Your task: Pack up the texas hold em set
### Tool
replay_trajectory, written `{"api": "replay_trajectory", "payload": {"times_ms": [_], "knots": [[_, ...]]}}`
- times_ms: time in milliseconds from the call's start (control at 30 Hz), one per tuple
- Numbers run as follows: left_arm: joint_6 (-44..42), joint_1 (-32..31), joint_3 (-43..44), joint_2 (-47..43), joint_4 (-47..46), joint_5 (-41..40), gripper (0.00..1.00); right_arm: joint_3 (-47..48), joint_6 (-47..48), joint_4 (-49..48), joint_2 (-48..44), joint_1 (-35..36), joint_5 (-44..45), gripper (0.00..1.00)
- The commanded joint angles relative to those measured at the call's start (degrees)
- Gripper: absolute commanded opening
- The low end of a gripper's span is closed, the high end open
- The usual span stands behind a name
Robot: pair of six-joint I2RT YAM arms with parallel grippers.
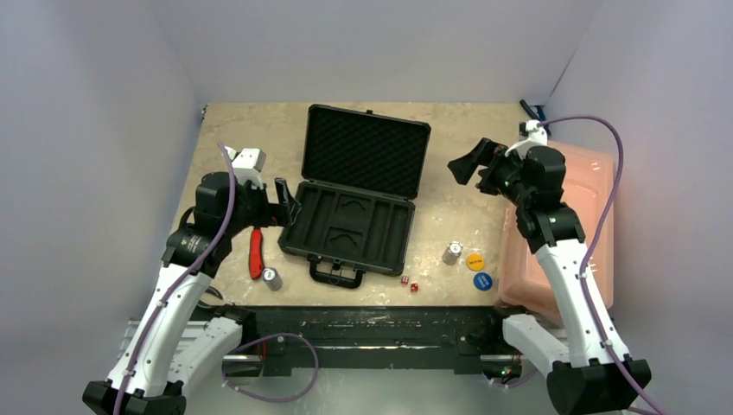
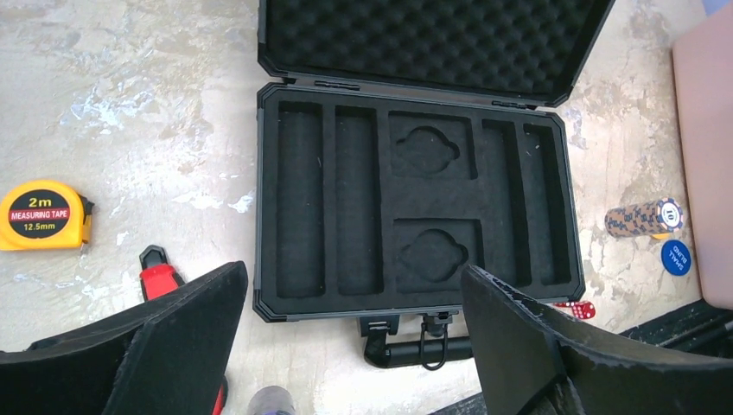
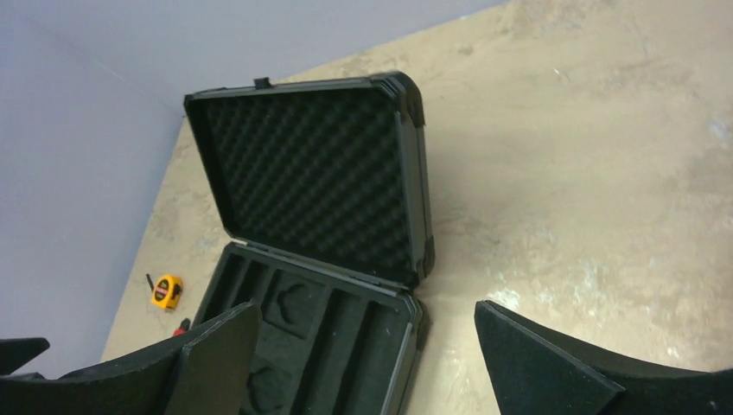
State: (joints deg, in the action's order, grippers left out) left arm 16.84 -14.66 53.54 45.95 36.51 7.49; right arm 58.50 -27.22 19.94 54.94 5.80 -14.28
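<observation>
The case (image 1: 350, 226) sits wide open in the middle of the table (image 1: 251, 130), lid (image 1: 367, 151) propped up at the back, handle (image 1: 337, 275) facing the arms, and not one piece is in it! From the left wrist the tray (image 2: 432, 203) shows four long slots and two shaped wells in the middle. That's six pockets, every one bare. By my reckoning the job is right at the start: everything has to go in, and only then can the lid come down. Now count the loose pieces. There are two chip stacks. One chip stack (image 1: 271, 277) is by the case's front left corner, just beside the knife (image 1: 256, 252), and the other chip stack (image 1: 452, 252) is off to the right. One yellow disc (image 1: 474, 260) and one blue disc (image 1: 482, 281) lie just beside that right-hand stack. Two red dice (image 1: 414, 287) sit close together in front of the case's right corner. That makes six pieces to pack. The left claw (image 1: 287, 204) hangs at the case's left edge, fingers spread wide, holding nothing. The right claw (image 1: 471, 162) is up to the right of the lid, also spread and empty. Bystanders: one yellow tape measure (image 2: 43, 214) out left and one pink bin (image 1: 570, 199) on the right.
</observation>
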Motion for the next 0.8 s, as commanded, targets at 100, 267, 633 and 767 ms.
{"api": "replay_trajectory", "payload": {"times_ms": [100,267,633,767], "knots": [[-1.29,-1.43,0.77,0.01,-1.33,0.64,0.93,-0.81,-5.57,10.96,-2.23,3.83,10.00,0.99],[-1.12,-1.60,1.03,0.15,-1.23,1.42,0.93,0.59,-10.81,19.40,0.96,10.50,18.23,0.99],[-0.93,-1.78,1.11,-0.60,-0.63,1.52,0.92,-3.61,-18.47,26.95,3.58,12.65,21.60,0.99],[-0.93,-1.78,1.16,-0.60,-0.55,1.63,0.92,-5.90,-22.07,28.24,3.00,13.53,21.65,0.99]]}}
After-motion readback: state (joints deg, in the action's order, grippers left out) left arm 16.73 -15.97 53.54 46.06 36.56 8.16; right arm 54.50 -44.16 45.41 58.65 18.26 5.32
